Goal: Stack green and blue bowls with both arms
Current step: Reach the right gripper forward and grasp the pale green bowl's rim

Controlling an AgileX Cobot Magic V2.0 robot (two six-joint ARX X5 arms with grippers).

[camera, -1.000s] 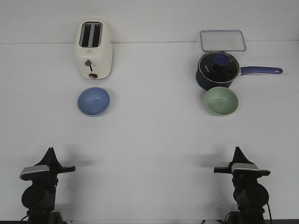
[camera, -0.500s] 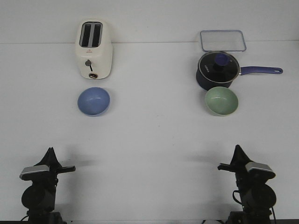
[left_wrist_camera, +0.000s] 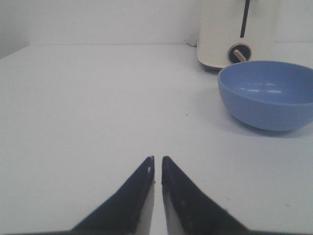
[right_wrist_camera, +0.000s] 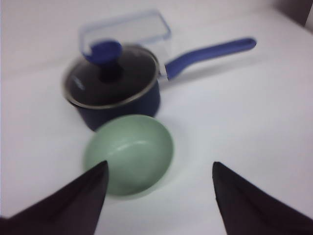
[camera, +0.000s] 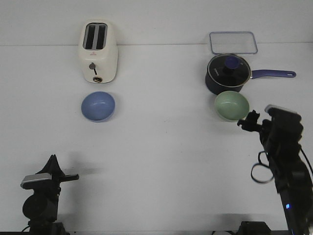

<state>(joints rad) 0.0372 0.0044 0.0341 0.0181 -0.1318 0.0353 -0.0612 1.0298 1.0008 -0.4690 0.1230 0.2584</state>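
Front view shows the navy saucepan [camera: 228, 74] with its glass lid near the far right of the white worktop [camera: 161, 147], its long blue handle pointing away to the right. Just behind the saucepan lies a clear rectangular container lid [camera: 233, 42]. Directly in front of the saucepan, just touching or all but touching its wall, sits the green bowl [camera: 232, 105], upright. Well to the left of the saucepan stands a cream two-slot toaster [camera: 98, 51], and just in front of that toaster sits the blue bowl [camera: 98, 105], also upright.

Half a second ago the right arm was parked at the near edge, well in front of the saucepan; now it has swung up and forward, and the right pincer [camera: 248, 121] hangs just beside the green bowl's near right rim. From the right wrist view its fingers [right_wrist_camera: 73, 198] are spread wide, with the green bowl partly between them and the saucepan close behind it. The left pincer [camera: 53, 164] has not moved from the near edge, far left of the saucepan; the left wrist view shows its tips nearly together, a thin slit between them, nothing held.
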